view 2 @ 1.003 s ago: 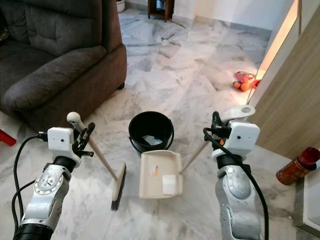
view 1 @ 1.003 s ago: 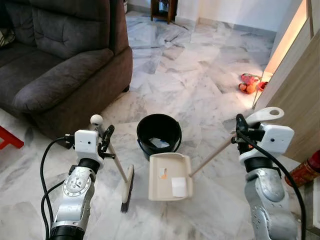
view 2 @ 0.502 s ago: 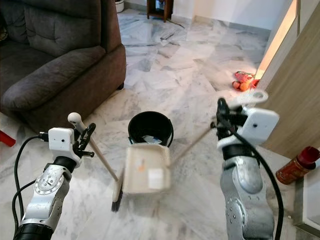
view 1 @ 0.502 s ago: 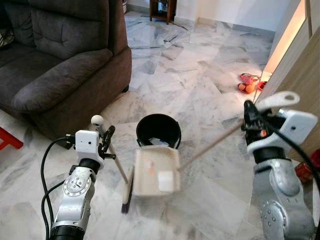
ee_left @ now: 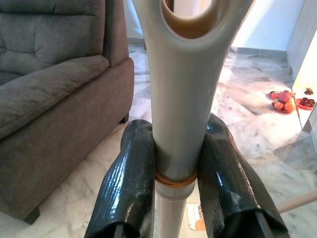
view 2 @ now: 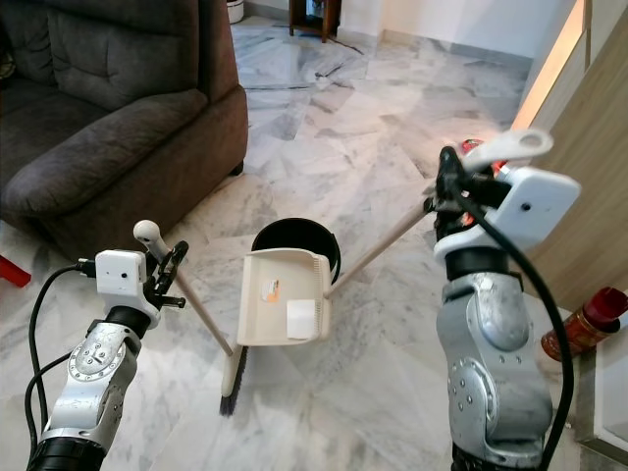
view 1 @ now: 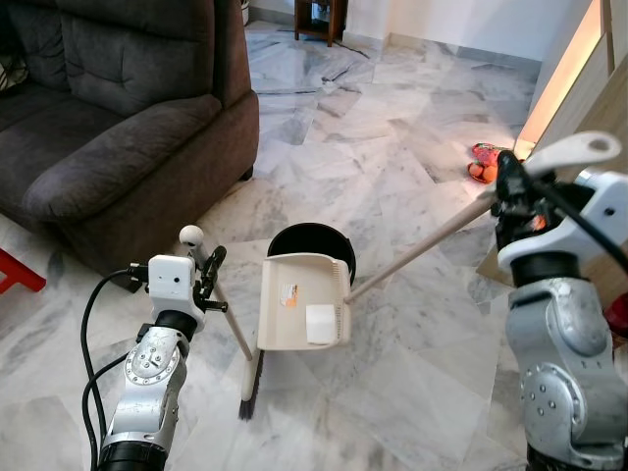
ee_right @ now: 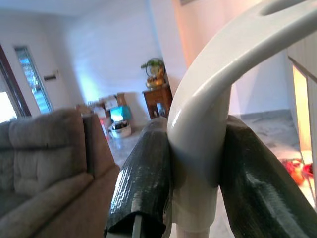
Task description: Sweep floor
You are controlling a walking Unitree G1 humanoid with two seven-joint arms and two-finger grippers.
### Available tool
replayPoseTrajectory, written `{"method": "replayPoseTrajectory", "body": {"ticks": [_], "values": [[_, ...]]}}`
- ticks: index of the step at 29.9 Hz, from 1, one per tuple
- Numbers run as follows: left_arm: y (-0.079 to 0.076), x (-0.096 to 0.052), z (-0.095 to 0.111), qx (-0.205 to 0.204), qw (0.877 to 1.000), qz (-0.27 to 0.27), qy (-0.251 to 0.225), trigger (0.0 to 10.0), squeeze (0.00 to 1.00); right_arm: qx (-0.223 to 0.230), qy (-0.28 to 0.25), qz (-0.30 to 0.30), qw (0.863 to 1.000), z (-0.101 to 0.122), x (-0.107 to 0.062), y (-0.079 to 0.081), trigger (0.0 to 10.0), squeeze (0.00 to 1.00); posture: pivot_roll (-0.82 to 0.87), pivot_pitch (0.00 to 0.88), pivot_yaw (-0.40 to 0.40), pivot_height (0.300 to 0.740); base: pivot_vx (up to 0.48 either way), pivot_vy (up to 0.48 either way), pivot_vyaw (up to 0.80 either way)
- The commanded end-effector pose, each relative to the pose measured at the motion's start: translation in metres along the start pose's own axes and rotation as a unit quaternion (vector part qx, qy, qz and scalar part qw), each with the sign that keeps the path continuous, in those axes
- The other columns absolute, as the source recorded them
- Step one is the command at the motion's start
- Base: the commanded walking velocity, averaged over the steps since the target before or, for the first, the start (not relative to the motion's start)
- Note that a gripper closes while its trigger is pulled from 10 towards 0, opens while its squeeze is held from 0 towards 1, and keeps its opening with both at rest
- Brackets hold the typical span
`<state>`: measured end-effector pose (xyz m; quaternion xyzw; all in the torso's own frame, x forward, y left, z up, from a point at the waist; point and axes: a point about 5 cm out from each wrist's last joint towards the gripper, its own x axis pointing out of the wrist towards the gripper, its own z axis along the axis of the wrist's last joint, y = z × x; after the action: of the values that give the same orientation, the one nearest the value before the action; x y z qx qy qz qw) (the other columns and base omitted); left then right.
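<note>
Your right gripper (view 2: pixel 449 201), at the right edge of the head view, is pinched tight on the dustpan's long handle just under its looped end; the right wrist view shows both black fingers (ee_right: pixel 143 183) pressed against the pale grip. You hold it that far up so the pan can swing out in front without bending the body. The dustpan (view 1: pixel 302 300) hangs at frame centre, lifted clear of the marble floor (view 1: pixel 392 383) and tilted toward the black bucket (view 1: pixel 312 235) just behind it, its back edge overlapping the bucket's rim. A white scrap (view 1: pixel 321 323) and a small orange-marked bit (view 1: pixel 288 294) lie on the pan's face, so my guess is you are raising it to tip the sweepings into the bucket.

Your left gripper (view 1: pixel 207 276), at lower left, is clamped on the broom handle; the left wrist view shows its fingers (ee_left: pixel 130 183) squeezed on the shaft below the hanging loop. The broom (view 1: pixel 250 377) stands slanted with its bristles resting on the floor, just left of the pan, parked out of the pan's path but close enough to resume sweeping.

A grey sofa (view 1: pixel 118 128) fills the upper left. Something red and orange (view 1: pixel 486 162) lies by the wooden panel (view 1: pixel 589 128) at upper right.

To finish the dump you would need more tilt, with the pan's lip kept over the bucket mouth.
</note>
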<state>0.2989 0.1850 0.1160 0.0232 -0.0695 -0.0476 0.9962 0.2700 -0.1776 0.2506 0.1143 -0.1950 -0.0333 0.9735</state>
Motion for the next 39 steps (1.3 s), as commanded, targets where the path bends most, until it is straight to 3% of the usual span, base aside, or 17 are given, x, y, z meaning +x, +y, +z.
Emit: {"method": "replayPoseTrajectory", "body": {"ticks": [1,15,21,39], "values": [[0.001,0.003,0.007,0.005,1.000,0.000,-0.018,10.0,0.00,0.025,-0.037,0.009,0.999,0.008,0.004,0.009,10.0,0.00,0.02,0.095,0.008,0.740,0.000,0.000,0.00],[-0.001,0.001,0.005,0.006,1.000,-0.008,-0.015,10.0,0.00,0.018,-0.037,0.005,0.999,-0.001,0.011,0.014,10.0,0.00,0.03,0.104,0.007,0.740,0.166,0.000,0.00],[-0.002,0.001,0.005,0.006,1.000,-0.010,-0.014,10.0,0.00,-0.048,-0.075,0.019,0.996,0.006,0.012,0.017,10.0,0.00,0.03,0.104,0.007,0.740,0.261,0.000,0.00],[-0.001,0.001,0.006,0.007,1.000,-0.007,-0.015,10.0,0.00,-0.035,-0.105,0.024,0.994,0.014,0.013,0.024,10.0,0.00,0.03,0.111,0.006,0.740,0.260,0.000,0.02]]}}
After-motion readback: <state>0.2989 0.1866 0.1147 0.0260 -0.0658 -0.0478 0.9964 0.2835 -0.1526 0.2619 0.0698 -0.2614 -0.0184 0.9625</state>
